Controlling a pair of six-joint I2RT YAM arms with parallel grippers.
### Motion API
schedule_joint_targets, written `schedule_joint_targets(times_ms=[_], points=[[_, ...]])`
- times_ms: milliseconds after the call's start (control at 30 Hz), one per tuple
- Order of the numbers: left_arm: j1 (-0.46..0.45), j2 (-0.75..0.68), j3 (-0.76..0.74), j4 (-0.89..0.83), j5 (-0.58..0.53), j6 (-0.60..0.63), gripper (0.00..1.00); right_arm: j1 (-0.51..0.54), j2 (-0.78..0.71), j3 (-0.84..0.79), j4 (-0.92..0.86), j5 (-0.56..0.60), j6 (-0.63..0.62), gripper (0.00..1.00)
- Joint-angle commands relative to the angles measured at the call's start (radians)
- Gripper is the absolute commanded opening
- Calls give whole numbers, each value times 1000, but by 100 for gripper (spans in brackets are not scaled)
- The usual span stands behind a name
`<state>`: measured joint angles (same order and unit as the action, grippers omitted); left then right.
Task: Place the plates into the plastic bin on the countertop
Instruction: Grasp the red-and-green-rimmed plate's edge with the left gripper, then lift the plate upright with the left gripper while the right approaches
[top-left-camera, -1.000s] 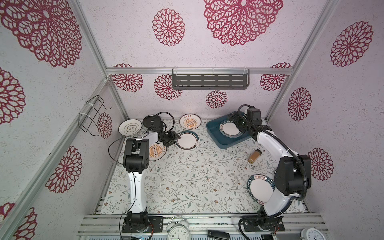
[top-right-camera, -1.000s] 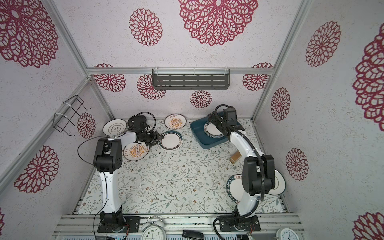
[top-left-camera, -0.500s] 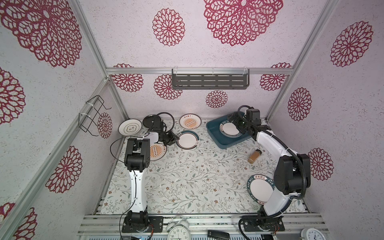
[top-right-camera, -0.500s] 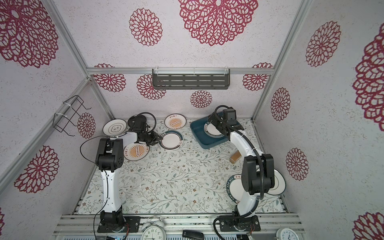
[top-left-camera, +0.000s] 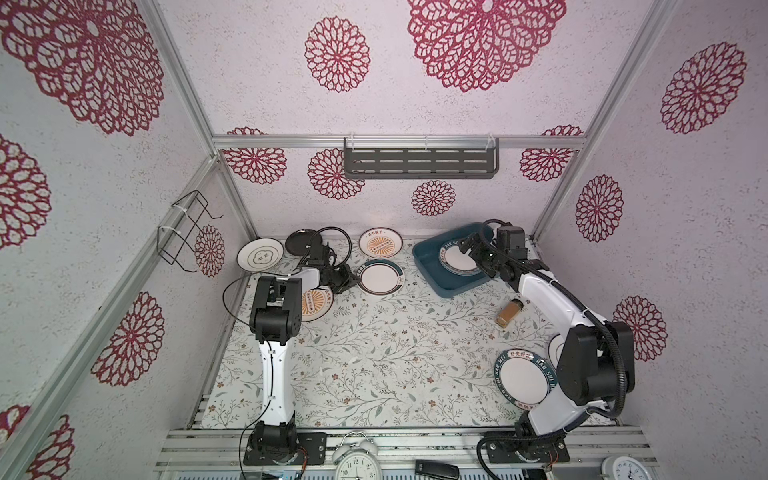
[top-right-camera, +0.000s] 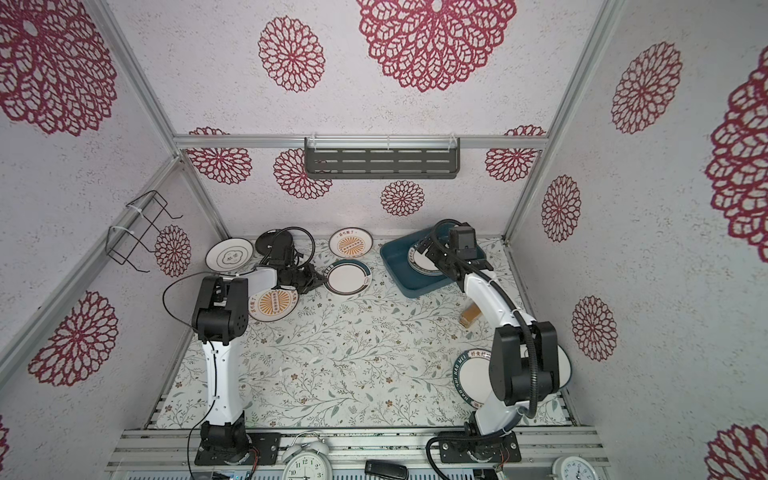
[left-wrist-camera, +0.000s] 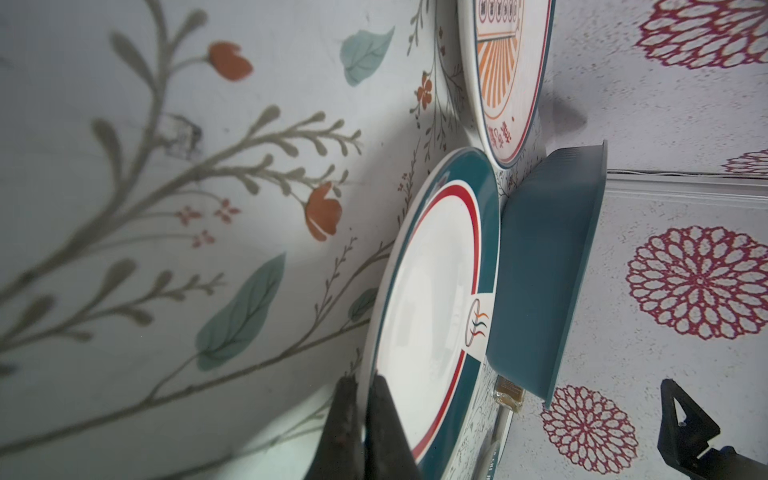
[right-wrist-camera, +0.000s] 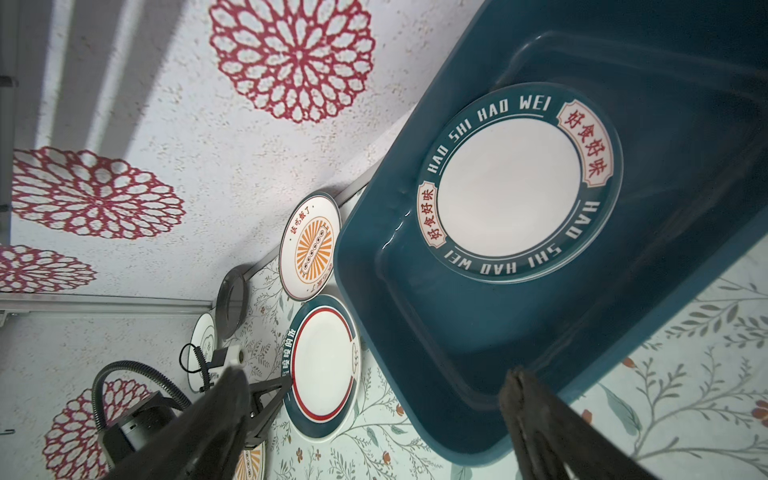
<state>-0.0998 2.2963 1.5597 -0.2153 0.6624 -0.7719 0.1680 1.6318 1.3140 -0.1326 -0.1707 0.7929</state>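
1. Found the left gripper (left-wrist-camera: 362, 382) pinched narrow on the near rim of a round white plate with a teal border and red ring (left-wrist-camera: 432, 291), one finger above the rim and one beneath.
2. Found the right gripper (right-wrist-camera: 374, 376) spread wide, holding nothing, hanging over the rectangular teal-blue plastic bin (right-wrist-camera: 357, 266).
3. Noted one round white plate with a teal lettered rim (right-wrist-camera: 509, 183) lying flat inside that bin (sole occupant in view).
4. Located the gripped plate just beside the bin's outer wall, on the white vine-printed countertop (top-left-camera: 374, 353); unable to tell whether lifted clear or resting.
5. Logged elsewhere on the countertop, in a top view: a white orange-sunburst plate by the back wall (top-left-camera: 380, 248), a second sunburst plate partly under the left arm (top-left-camera: 318, 305), a white cloud-outline plate (top-left-camera: 260, 257), a small black plate (top-left-camera: 298, 242) and another teal-lettered plate (top-left-camera: 521, 380) by the right arm's base.
6. Judged the step in hand: grasp made, lift pending; task at an early stage.
7. Requires next: raising the rim cleanly, handing the plate over to the right gripper, which then clears the bin wall and lowers it into the bin.
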Motion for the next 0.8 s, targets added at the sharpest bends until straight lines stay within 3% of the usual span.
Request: schedule_joint_targets(times_ms=[0,400,533,767], points=[[-9,-82,-41,-13,-49,-11,0,-4,-70,-30,34,-33,-27,99],[-66,-319,-179,-23,-92,-25,0,6,-126,-162,131,-208,-16,99],[-129,-470,-243,-40,-131,-42,0,38,-133,-219,180,-316,1,99],[-213,-588,-263,-64,-163,-74,0,97,-131,-270,235,-369,22,98]])
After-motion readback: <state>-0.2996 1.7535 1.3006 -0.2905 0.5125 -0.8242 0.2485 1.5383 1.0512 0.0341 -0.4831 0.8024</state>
